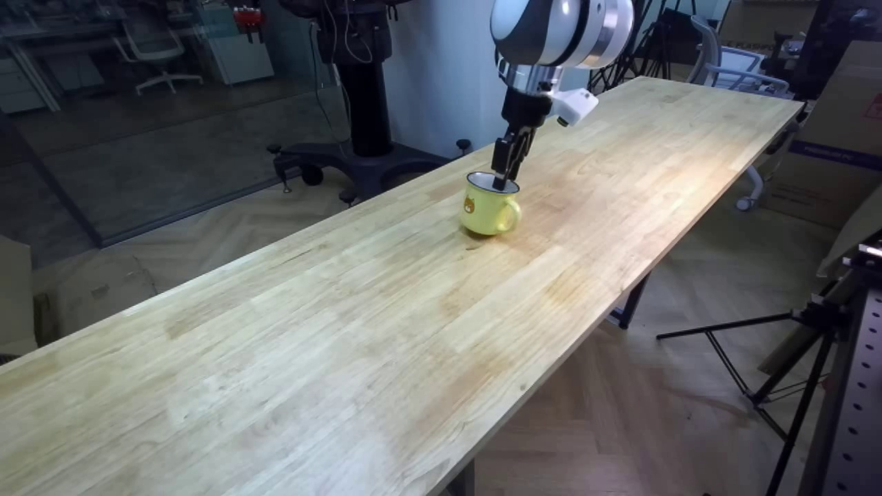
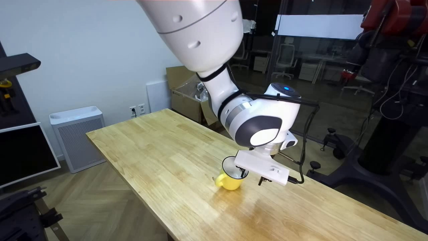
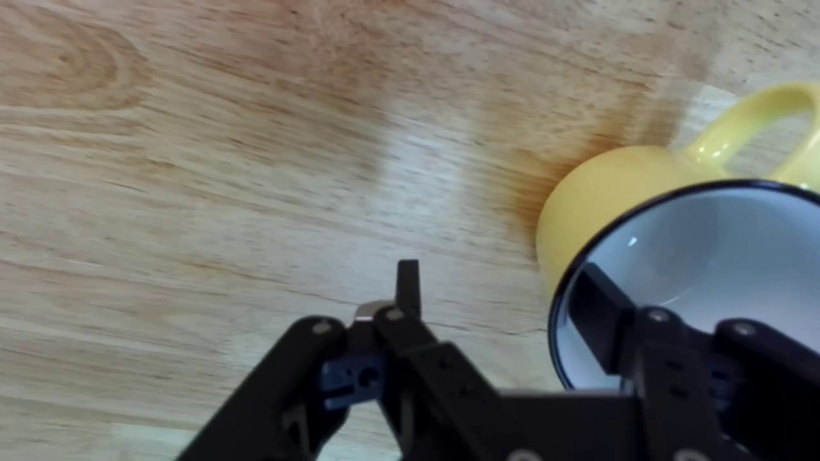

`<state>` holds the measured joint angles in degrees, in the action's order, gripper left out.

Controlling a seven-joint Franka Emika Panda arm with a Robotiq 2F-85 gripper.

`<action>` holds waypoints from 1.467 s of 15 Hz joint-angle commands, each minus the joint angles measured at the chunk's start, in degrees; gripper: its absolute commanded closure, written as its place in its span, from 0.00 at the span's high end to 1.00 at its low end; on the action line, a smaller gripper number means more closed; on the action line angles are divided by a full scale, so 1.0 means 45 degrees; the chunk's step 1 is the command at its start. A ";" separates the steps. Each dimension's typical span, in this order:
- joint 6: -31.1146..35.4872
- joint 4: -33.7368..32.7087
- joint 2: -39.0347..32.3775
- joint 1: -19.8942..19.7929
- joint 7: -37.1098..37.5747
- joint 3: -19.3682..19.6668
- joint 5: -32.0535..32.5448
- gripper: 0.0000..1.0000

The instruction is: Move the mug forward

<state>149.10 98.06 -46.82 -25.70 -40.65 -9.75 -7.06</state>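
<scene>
The yellow mug (image 1: 482, 212) stands on the long wooden table (image 1: 331, 324) in both exterior views, with a dark rim, a whitish inside and a small picture on its side. In an exterior view (image 2: 230, 183) its handle points away from my gripper. In the wrist view the mug (image 3: 592, 198) is at the right, partly cut off and partly covered by a finger. My gripper (image 3: 500, 274) is open and straddles the mug's wall. One finger is inside the mug near the wall. The other finger is outside, well apart from it.
The table's long edges run on both sides of the mug. A black wheeled stand (image 1: 368, 158) is beside one long edge. A tripod (image 1: 820, 324) stands off the opposite side. A cardboard box (image 2: 187, 102) and an air purifier (image 2: 80, 137) are near the far end.
</scene>
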 commanded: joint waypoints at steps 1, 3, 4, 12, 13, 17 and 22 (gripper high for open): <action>-0.0772 -0.0994 -0.0560 0.0218 0.0176 0.0252 -0.0100 0.31; -0.1025 -0.1242 -0.0756 0.0250 0.0119 0.0273 -0.0102 0.19; -0.1151 -0.1365 -0.0847 0.0235 0.0065 0.0240 -0.0135 0.11; -0.1848 -0.1679 -0.0846 0.0590 0.0158 0.0282 -0.0325 0.03; -0.1929 -0.1571 -0.0783 0.0728 0.0316 0.0351 -0.0310 0.02; -0.1851 -0.1037 -0.0558 0.1351 0.0926 0.0828 -0.0037 0.03; -0.1764 -0.0205 -0.0132 0.2273 0.2533 0.1612 0.0323 0.03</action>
<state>140.99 92.94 -48.28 -18.74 -35.59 -5.07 -7.53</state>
